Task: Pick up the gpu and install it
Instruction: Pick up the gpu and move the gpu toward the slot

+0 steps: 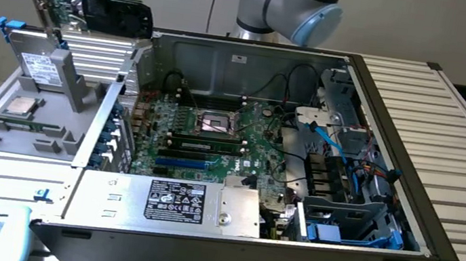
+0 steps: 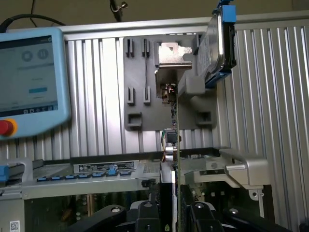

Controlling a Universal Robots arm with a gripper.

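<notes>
One small flat expansion card, green circuit board with a black cooler and a silver end bracket, the gpu (image 1: 61,2), sits clamped edge-on between my jaws. I hold it in the air just beyond the open metal computer case's (image 1: 224,61) far corner, toward the exterior view's left, well apart from the green motherboard (image 1: 151,126) inside that case.
</notes>
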